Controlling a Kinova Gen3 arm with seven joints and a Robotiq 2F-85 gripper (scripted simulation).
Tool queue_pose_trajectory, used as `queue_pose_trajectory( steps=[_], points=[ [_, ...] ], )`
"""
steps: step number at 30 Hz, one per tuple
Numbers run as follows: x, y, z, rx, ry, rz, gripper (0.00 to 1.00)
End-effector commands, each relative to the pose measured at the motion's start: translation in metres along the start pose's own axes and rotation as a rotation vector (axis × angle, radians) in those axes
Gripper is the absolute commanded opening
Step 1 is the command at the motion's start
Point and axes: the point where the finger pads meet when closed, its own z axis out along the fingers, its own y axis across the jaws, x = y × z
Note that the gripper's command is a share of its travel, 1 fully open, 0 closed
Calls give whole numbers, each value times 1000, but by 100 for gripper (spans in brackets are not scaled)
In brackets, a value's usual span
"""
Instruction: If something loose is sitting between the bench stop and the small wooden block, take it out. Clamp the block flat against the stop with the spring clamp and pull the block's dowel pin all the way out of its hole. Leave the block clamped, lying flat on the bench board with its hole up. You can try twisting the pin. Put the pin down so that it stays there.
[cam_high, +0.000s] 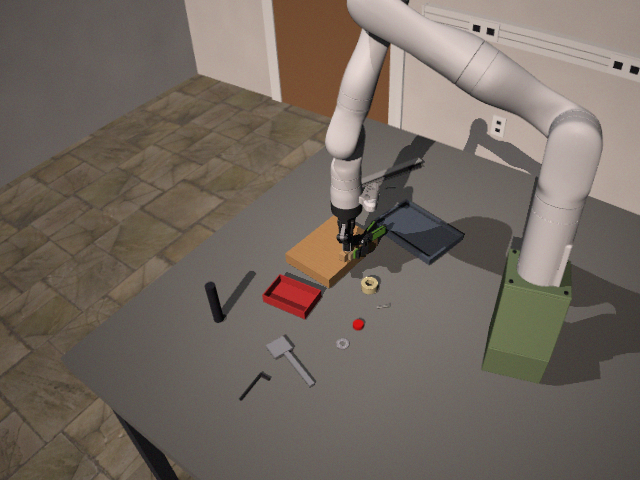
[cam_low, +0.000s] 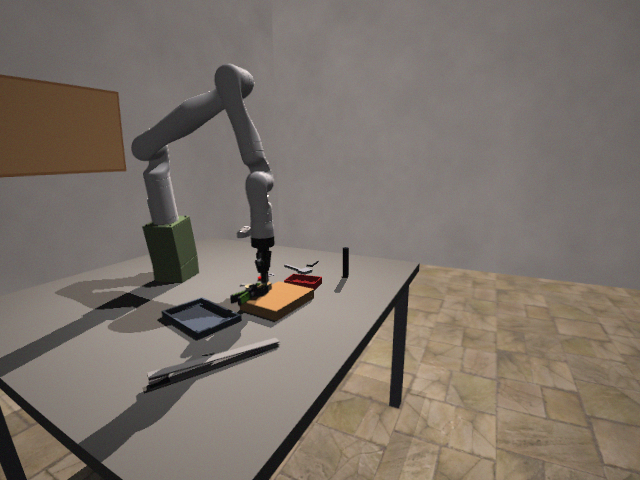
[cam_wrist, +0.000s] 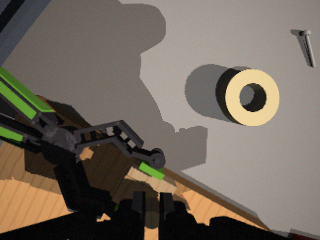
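And here's the hand (cam_high: 346, 249) (cam_low: 265, 281) (cam_wrist: 151, 208), narrow at bottom centre of the wrist view, seemingly round the pin (cam_wrist: 151, 218), though shadow blurs that grip. Beside it, the clamp (cam_high: 378, 231) (cam_low: 240, 297) (cam_wrist: 59, 137) reaches in from the left to the pale block (cam_high: 342, 256) on the wooden board (cam_high: 312, 253) (cam_low: 283, 299) (cam_wrist: 207, 204). The pin should be light, stiff, perhaps slippery: pinch its upper shaft squarely, twist gently, draw straight up; sideways force could shift the block.
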Motion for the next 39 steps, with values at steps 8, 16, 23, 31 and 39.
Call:
queue_pose_trajectory(
  steps=[8, 16, 23, 31, 39],
  points=[
    [-1, 0, -1, 1, -3, -55, 10],
    [-1, 0, -1, 1, -3, -89, 10],
    [-1, 0, -1, 1, -3, -129, 10],
    [-1, 0, -1, 1, -3, -165, 10],
    [-1, 0, -2, 1, -3, -215, 10]
  ],
)
